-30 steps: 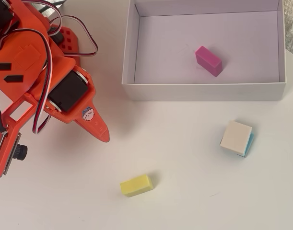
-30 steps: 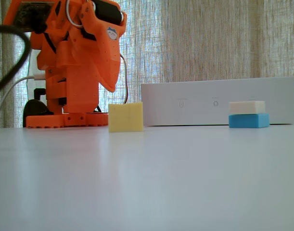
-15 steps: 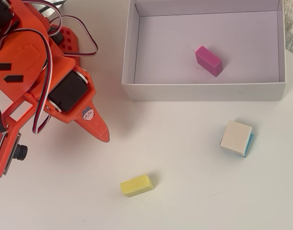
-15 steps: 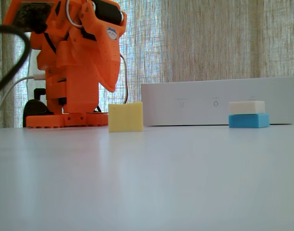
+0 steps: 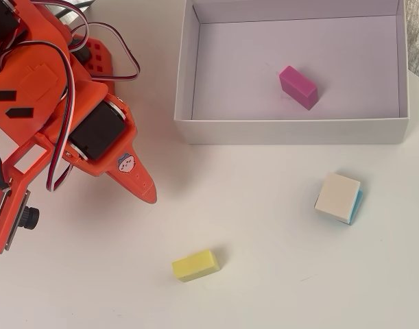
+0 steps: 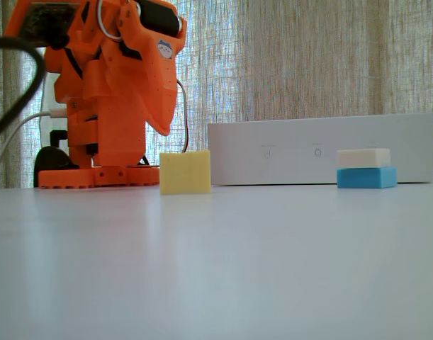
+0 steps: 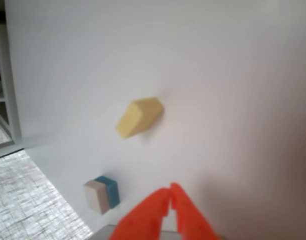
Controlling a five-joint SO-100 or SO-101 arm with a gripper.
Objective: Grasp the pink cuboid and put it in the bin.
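The pink cuboid (image 5: 298, 87) lies on the floor of the bin (image 5: 291, 130), near its middle, in the overhead view. It touches no wall. In the fixed view the bin's white front wall (image 6: 315, 152) hides it, and it is out of the wrist view. My orange gripper (image 5: 149, 192) is shut and empty. It hangs over the table left of the bin, well apart from the cuboid. Its fingertips meet in the wrist view (image 7: 170, 192), and it also shows in the fixed view (image 6: 163, 127).
A yellow block (image 5: 195, 264) (image 6: 185, 172) (image 7: 139, 116) lies on the white table in front of the gripper. A cream-and-teal cube (image 5: 338, 197) (image 6: 365, 168) (image 7: 101, 194) sits just outside the bin's front wall. The arm's base (image 6: 96, 176) stands at the left.
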